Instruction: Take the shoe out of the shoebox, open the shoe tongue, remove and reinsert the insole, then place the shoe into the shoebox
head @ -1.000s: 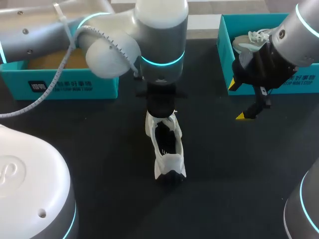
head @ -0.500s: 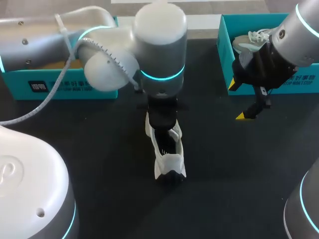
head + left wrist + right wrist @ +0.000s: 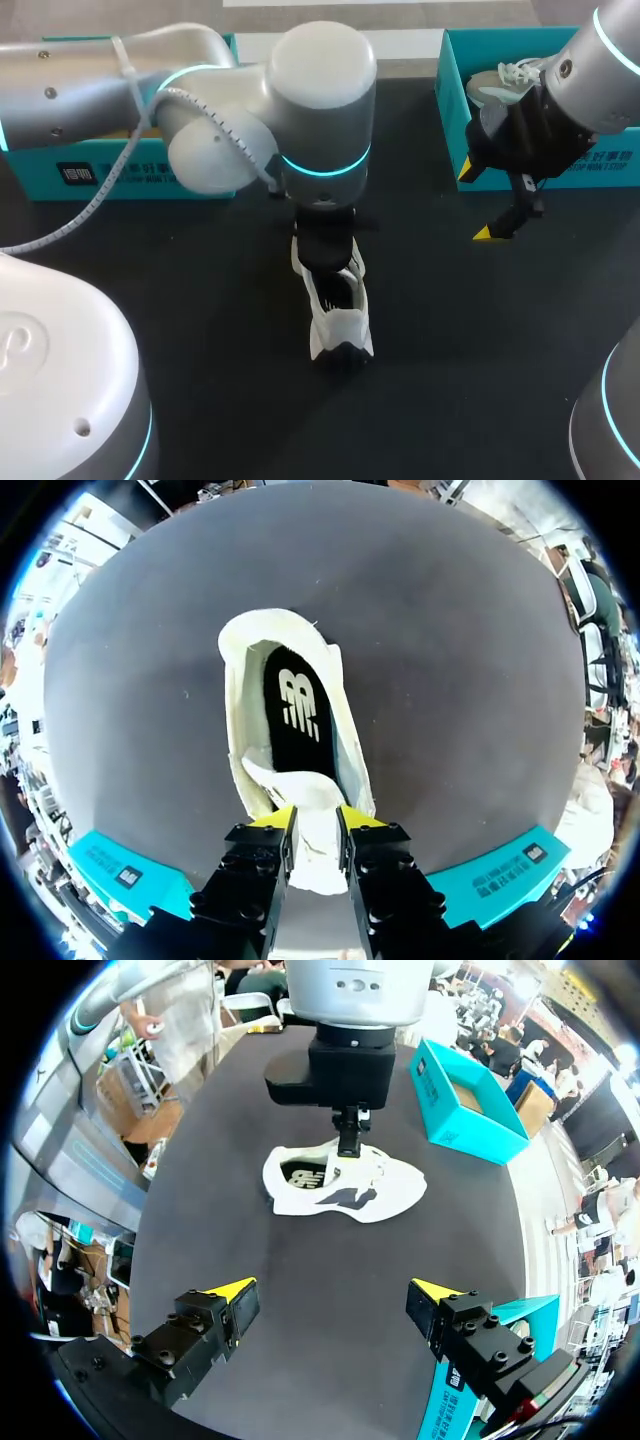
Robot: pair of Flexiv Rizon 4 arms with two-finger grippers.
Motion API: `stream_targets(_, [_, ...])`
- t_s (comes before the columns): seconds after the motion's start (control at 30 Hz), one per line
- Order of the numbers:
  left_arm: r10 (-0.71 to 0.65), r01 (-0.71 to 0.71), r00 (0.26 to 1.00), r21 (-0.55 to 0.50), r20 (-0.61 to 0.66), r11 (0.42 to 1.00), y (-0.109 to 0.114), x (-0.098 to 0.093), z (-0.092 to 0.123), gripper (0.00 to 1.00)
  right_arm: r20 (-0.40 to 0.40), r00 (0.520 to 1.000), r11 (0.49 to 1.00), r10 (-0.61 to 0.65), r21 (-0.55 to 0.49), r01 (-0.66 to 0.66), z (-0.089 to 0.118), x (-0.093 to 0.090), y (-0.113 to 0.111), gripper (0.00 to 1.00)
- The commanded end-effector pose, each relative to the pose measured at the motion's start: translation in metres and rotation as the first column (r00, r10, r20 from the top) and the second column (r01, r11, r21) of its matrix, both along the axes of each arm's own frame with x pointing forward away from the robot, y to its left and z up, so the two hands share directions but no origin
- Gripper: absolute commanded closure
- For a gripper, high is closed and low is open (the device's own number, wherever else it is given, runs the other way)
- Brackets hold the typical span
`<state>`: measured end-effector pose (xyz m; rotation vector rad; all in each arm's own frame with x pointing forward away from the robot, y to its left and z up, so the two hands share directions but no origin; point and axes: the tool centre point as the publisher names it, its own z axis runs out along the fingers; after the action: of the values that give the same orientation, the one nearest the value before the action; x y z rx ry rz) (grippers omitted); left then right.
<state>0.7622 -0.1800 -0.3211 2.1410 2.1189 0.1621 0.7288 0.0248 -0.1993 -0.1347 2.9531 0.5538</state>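
Observation:
A white shoe (image 3: pixel 338 325) lies on the black table, mid-table, with its black insole (image 3: pixel 298 705) showing inside. My left gripper (image 3: pixel 317 818) stands over the shoe's laced part, its yellow-tipped fingers closed from both sides on the white tongue (image 3: pixel 310 795). In the head view the left wrist covers most of that gripper (image 3: pixel 330 266). From the right wrist view the shoe (image 3: pixel 350 1192) sits ahead with the left arm's fingers pinching the tongue. My right gripper (image 3: pixel 332 1290) hangs wide open and empty above the table, in front of the right shoebox (image 3: pixel 560 170).
A teal shoebox (image 3: pixel 120 170) stands at the back left. The right teal shoebox holds a grey shoe (image 3: pixel 500 85). My left arm's white elbow (image 3: pixel 320 90) hangs over the table's back middle.
My left arm has shifted a little toward the shoe's heel, and its fingers have narrowed on the tongue. The right arm and the shoe have stayed in place.

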Motion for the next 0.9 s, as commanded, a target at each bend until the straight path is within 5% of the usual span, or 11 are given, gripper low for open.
stream_targets(0.03, [0.008, -0.008, 1.000, 0.000, 0.011, 1.000, 0.000, 0.011, 0.001, 0.77, 0.000, 1.000, 1.000, -0.001, -0.002, 0.001, -0.001, 0.001, 0.001, 0.00])
stream_targets(0.27, [-0.009, 0.009, 1.000, 0.020, 0.021, 1.000, -0.006, 0.032, -0.003, 0.80, 0.000, 1.000, 1.000, -0.001, -0.002, 0.001, -0.001, 0.001, 0.001, 0.00])
stream_targets(0.37, [-0.013, 0.012, 1.000, 0.027, 0.021, 1.000, -0.007, 0.033, -0.009, 0.93, 0.000, 1.000, 1.000, -0.001, -0.002, 0.001, -0.001, 0.001, 0.001, 0.00])
stream_targets(0.47, [-0.015, 0.015, 1.000, 0.027, 0.013, 1.000, -0.007, 0.030, -0.014, 0.94, 0.000, 1.000, 1.000, -0.001, -0.002, 0.001, -0.001, 0.001, 0.001, 0.00])
stream_targets(0.9, [-0.007, 0.007, 1.000, 0.041, 0.003, 0.999, 0.009, 0.009, -0.018, 0.82, 0.000, 1.000, 1.000, -0.001, -0.002, 0.001, -0.001, 0.001, 0.001, 0.00])
